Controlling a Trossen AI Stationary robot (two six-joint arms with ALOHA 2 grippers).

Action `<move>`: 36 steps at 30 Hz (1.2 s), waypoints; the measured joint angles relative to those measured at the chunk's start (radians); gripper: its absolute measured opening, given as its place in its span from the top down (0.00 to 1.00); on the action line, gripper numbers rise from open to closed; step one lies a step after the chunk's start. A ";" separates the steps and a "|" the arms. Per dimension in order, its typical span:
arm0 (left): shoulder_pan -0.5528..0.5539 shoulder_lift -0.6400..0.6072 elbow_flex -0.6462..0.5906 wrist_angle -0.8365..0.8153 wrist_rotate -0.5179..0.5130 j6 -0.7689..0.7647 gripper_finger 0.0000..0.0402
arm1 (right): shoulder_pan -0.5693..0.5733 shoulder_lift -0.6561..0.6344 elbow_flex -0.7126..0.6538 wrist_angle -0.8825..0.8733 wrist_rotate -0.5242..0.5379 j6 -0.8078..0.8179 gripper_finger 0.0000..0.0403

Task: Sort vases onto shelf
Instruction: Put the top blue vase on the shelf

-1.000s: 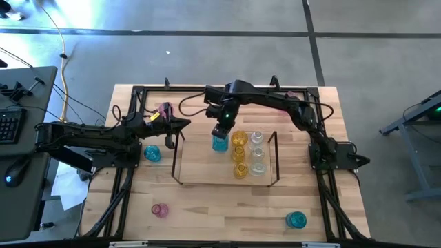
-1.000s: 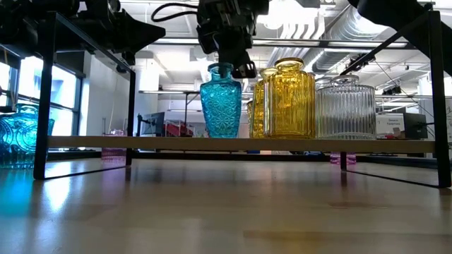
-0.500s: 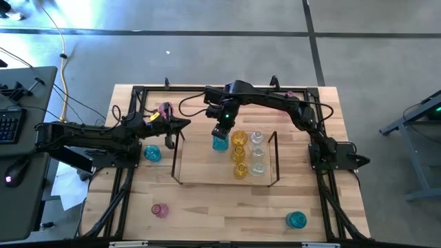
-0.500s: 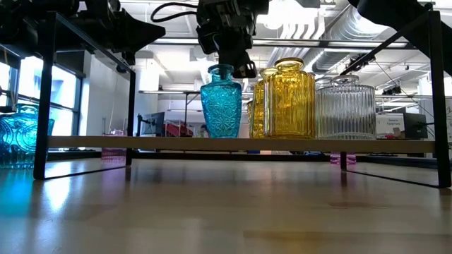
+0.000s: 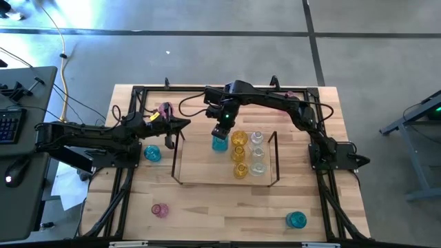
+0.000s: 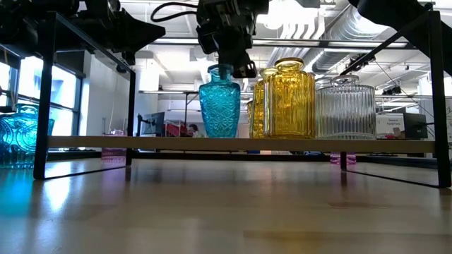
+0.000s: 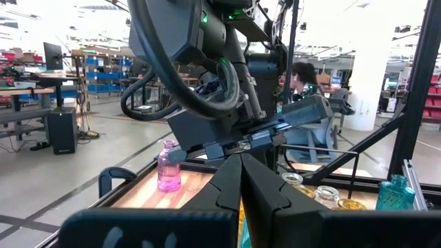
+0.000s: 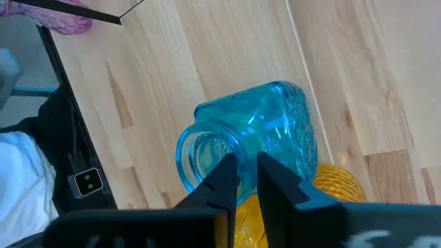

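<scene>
The shelf (image 5: pixel 180 180) (image 6: pixel 141 143) stands mid-table. On it stand a teal vase (image 5: pixel 220 143) (image 6: pixel 220 104), three yellow vases (image 5: pixel 239 154) (image 6: pixel 288 99) and three clear vases (image 5: pixel 258 153) (image 6: pixel 346 109). My right gripper (image 5: pixel 222 128) (image 8: pixel 247 167) is over the teal vase's mouth, shut on it. My left gripper (image 5: pixel 186 124) (image 7: pixel 241 169) is shut and holds nothing; it hovers by the shelf's left end. Loose on the table stand three pink vases (image 5: pixel 165 109) (image 5: pixel 160 210) and two teal ones (image 5: pixel 152 153) (image 5: pixel 296 220). My right gripper holds the teal vase by the rim of its mouth (image 8: pixel 234 148), one finger (image 8: pixel 227 176) inside the neck and the other finger (image 8: pixel 272 176) outside. The fingers come from above, pointing down. The vase stands upright with its base on the shelf (image 6: pixel 220 138).
A black metal frame (image 5: pixel 138 89) borders the table, and its posts (image 6: pixel 44 92) rise beside the shelf. The yellow vases stand close against the teal vase's right side. Bare wood lies in front of the shelf (image 5: pixel 227 207). A desk with a keyboard (image 5: pixel 10 124) is off the left edge.
</scene>
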 joint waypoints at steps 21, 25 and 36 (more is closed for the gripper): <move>0.000 0.000 0.000 0.001 0.000 0.001 1.00 | -0.001 -0.003 0.026 -0.047 0.076 -0.052 0.67; 0.000 0.000 0.000 0.001 0.000 0.001 1.00 | 0.000 -0.035 0.038 -0.058 0.143 -0.076 0.67; 0.000 0.000 0.001 0.002 0.000 0.005 1.00 | 0.134 -0.074 0.047 -0.064 0.275 -0.236 0.92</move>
